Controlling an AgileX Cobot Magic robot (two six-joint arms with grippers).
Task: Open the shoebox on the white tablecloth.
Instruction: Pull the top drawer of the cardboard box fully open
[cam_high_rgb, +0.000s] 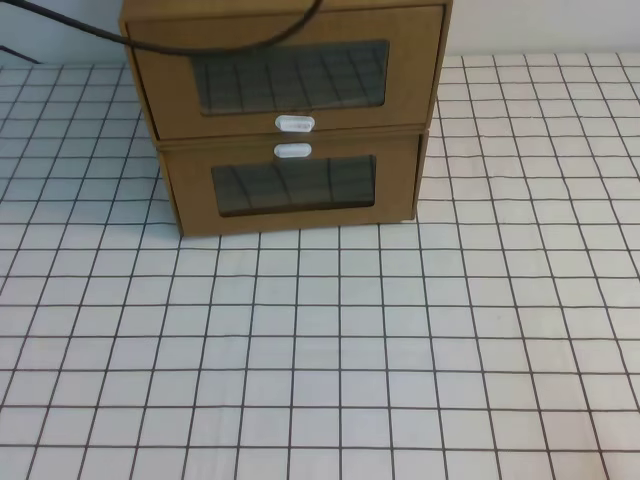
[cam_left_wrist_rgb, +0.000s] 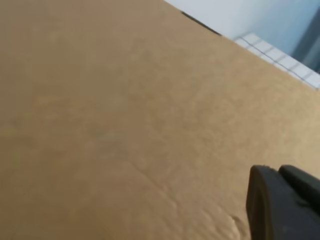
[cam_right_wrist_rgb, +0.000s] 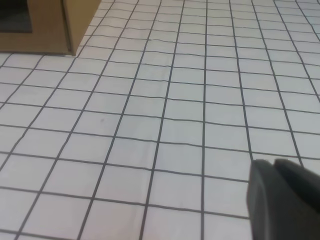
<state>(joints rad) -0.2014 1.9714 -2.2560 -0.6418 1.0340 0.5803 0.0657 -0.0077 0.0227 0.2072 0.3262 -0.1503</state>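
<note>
Shoebox (cam_high_rgb: 285, 70) top is cropped, window facing the camera, long axis left-right. Right gripper (cam_right_wrist_rgb: 282, 200) closed, empty; left gripper (cam_left_wrist_rgb: 280, 205) state unclear.

white tablecloth (cam_right_wrist_rgb: 175, 125), brown box corner (cam_right_wrist_rgb: 75, 25) (top left), dark end effector (cam_right_wrist_rgb: 280, 200), closed

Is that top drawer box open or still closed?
Closed: the top box has its front flush with its shell, directly above the bottom box.

Upper box (cam_high_rgb: 285, 70) top cut off
</note>
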